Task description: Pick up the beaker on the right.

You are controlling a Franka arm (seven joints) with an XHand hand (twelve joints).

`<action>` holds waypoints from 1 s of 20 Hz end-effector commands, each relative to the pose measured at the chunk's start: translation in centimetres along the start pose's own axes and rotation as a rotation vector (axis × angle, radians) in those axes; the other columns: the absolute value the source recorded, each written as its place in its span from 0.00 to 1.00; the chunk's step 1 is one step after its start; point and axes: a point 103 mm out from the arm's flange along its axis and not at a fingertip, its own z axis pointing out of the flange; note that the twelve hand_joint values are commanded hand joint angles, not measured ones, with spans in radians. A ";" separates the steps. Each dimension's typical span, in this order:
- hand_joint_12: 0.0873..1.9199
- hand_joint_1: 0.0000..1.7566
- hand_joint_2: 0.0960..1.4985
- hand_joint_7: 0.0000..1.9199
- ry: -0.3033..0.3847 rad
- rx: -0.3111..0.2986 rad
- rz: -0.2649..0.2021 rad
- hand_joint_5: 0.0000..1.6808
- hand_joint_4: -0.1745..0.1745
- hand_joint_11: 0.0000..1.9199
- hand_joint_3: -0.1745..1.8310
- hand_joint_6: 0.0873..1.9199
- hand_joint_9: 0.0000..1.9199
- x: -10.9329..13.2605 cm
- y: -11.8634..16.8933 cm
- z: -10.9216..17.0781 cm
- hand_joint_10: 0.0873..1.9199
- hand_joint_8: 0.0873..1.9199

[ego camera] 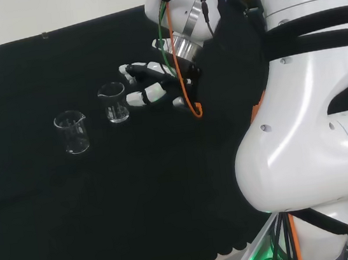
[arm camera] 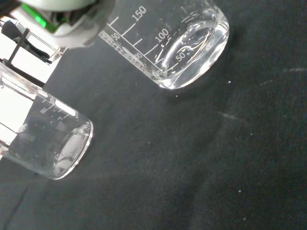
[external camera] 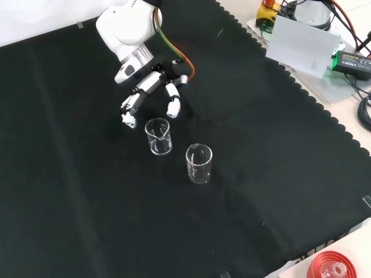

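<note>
Two clear beakers stand upright on the black cloth; taking the nearer beaker as the mark, in the head view the hand hangs just to its right with fingers spread, a narrow strip of bare cloth between them. The other beaker stands to its left and a little nearer the camera, apart from it, so that side is the blocked one. Beyond it, in front of it and above it, nothing stands in the way.
</note>
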 end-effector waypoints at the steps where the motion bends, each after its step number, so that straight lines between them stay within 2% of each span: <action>1: 0.58 0.47 0.28 0.11 0.029 -0.011 -0.012 0.13 0.25 0.00 0.43 0.00 0.18 0.2 0.5 0.7 0.31 0.32; 20: 0.57 0.47 0.27 0.08 0.078 -0.025 -0.018 0.13 0.26 0.00 0.44 0.00 0.15 0.5 1.8 2.6 0.31 0.31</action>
